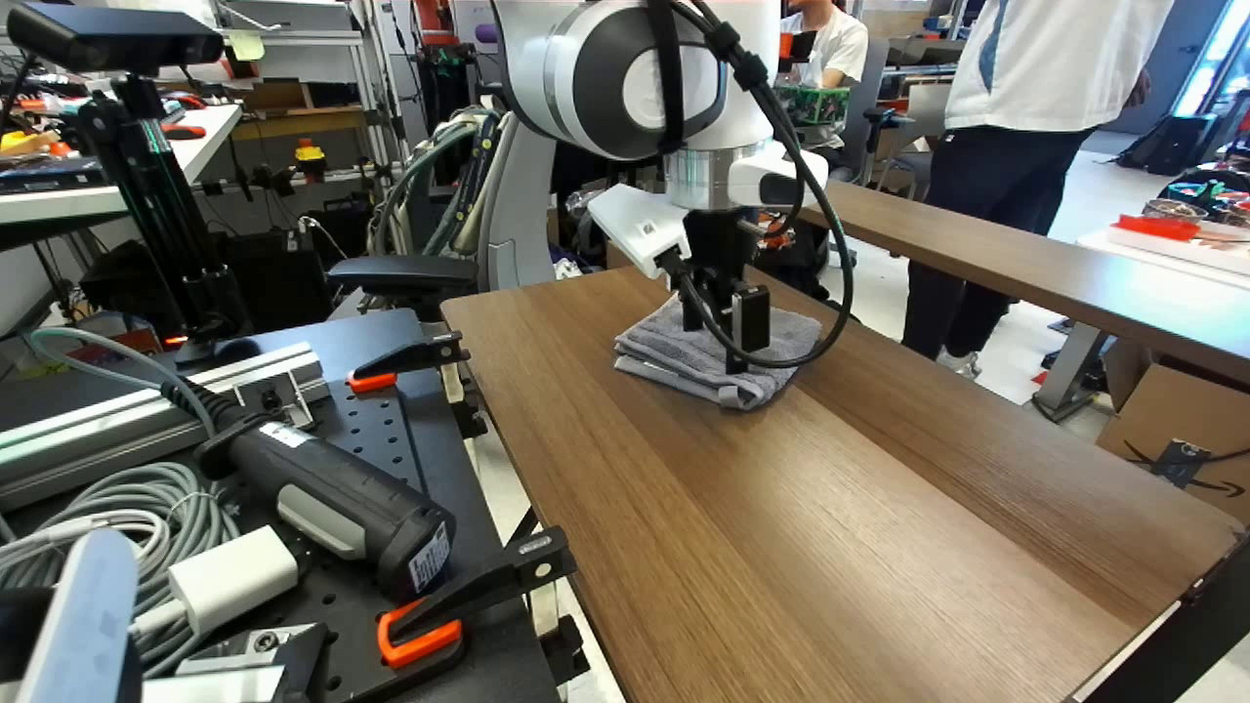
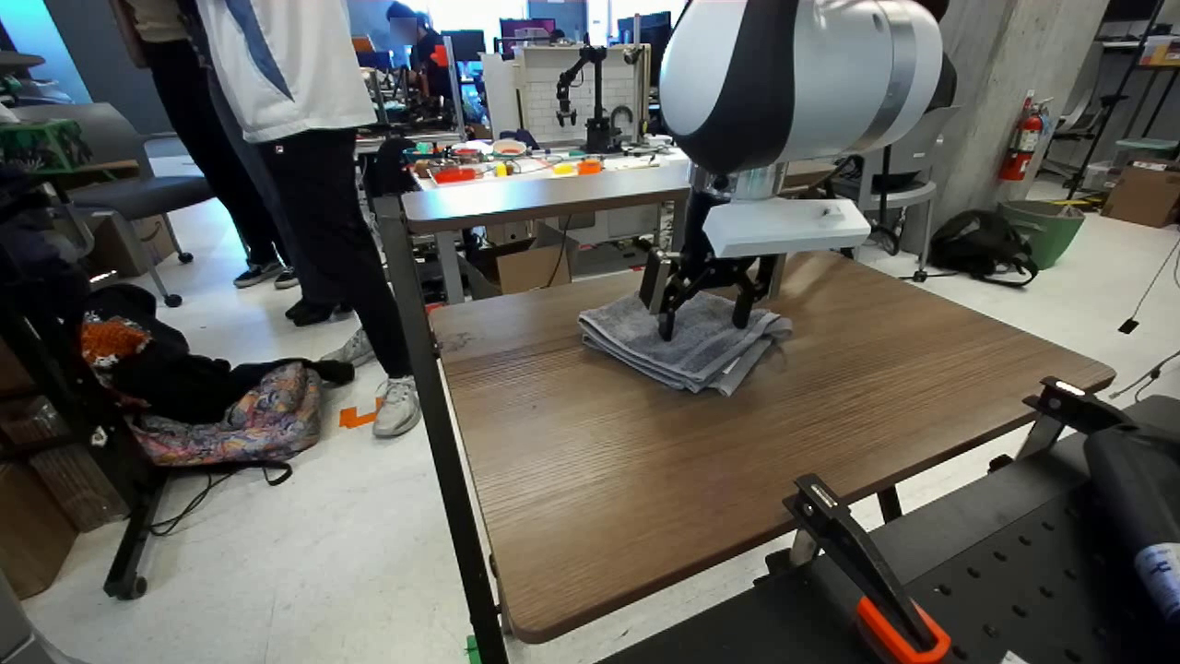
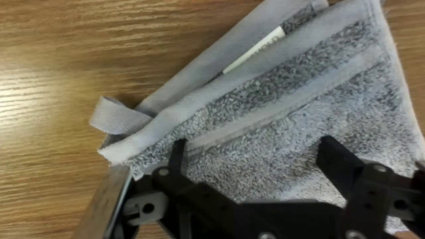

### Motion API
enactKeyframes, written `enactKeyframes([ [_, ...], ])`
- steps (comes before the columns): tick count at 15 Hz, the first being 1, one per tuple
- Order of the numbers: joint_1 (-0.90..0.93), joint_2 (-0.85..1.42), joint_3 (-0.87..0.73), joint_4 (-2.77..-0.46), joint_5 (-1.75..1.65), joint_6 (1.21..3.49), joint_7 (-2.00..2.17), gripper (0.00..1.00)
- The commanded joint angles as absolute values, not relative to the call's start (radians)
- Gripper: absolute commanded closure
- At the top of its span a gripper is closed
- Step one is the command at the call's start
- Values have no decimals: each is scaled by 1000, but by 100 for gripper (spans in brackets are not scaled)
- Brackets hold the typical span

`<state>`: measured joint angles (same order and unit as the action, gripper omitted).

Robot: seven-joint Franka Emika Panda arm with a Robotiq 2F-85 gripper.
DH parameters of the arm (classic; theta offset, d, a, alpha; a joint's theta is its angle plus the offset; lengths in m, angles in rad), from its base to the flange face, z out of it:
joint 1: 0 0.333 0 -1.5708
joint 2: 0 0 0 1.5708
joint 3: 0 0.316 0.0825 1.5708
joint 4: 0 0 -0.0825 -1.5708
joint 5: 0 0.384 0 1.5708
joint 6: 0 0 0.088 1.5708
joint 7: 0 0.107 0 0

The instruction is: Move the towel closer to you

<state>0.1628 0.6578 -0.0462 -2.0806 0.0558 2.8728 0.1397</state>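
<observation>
The towel is a grey folded cloth lying on the wooden table. It shows in both exterior views (image 1: 652, 350) (image 2: 636, 343) and fills much of the wrist view (image 3: 292, 119). Its layered edges, a small loop and a white tag show in the wrist view. My gripper, in both exterior views (image 1: 713, 345) (image 2: 703, 327), points straight down over the towel. Its fingers are wide apart in the wrist view (image 3: 253, 140), with flat towel surface between them. The fingertips are at or just above the top layer; I cannot tell whether they touch it. No cloth is pinched.
The wooden table (image 1: 781, 508) extends around the towel. A black pegboard bench (image 1: 488, 644) with orange-tipped clamps (image 1: 420, 635), a black handheld tool (image 1: 322, 498) and coiled cables (image 1: 186, 498) stands alongside. Another narrow table (image 1: 977, 254) and a standing person (image 1: 1045, 88) are beyond the far edge.
</observation>
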Motion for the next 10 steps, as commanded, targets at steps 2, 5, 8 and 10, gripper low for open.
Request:
enactKeyframes([
  [2, 183, 659, -67, -2084, 25, 2841, 162, 0],
  [5, 186, 631, -72, -2121, 13, 2830, 157, 0],
  [8, 180, 600, -80, -2172, -4, 2814, 150, 0],
  [10, 164, 570, -78, -2215, -12, 2800, 137, 0],
])
